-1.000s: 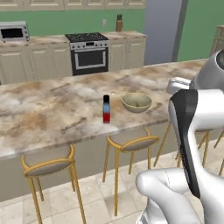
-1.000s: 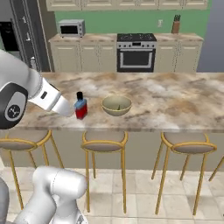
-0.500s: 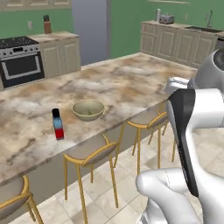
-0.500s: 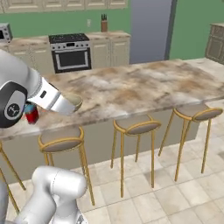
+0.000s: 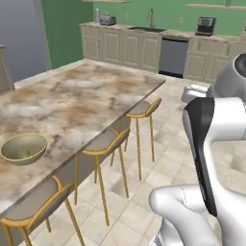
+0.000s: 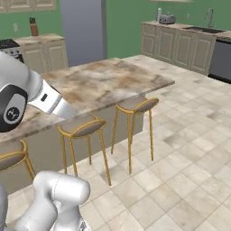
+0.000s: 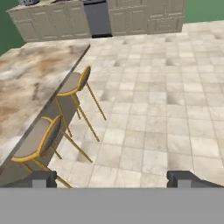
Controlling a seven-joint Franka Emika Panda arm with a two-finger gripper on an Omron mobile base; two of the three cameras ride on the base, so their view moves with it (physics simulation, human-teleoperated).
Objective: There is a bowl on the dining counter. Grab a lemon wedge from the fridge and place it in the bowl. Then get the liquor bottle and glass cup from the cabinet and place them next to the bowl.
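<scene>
the bowl (image 5: 24,148) is sitting on the dining surface (image 5: 81,103), near the stool-side edge, at about nine o'clock in the left base view. a tiny yellow-green speck is lying inside it, which looks like the lemon wedge (image 5: 28,154), though it is too small to be sure. the bowl is standing upright with bare stone all round it in that view.

the marbled slab is running from nine o'clock toward twelve o'clock in the left base view, with yellow-framed stools (image 5: 102,144) tucked under its long edge. in the right base view the same surface is lying across ten to one o'clock, and a plain grey-blue wall panel is standing behind it at eleven to twelve o'clock. a knife block (image 6: 34,28) is sitting on the worktop at eleven o'clock there.

the pincer (image 7: 111,179) is showing at six o'clock in the hand view, its two dark tips spread wide apart with nothing between them, looking down over the tiled floor (image 7: 153,113) and two stools beside the surface edge. cream cabinets (image 5: 120,45) and a dark dishwasher (image 5: 173,56) are lining the far wall at twelve to one o'clock in the left base view, with a sink tap (image 5: 151,15) and a toaster (image 5: 108,20) on top.
</scene>
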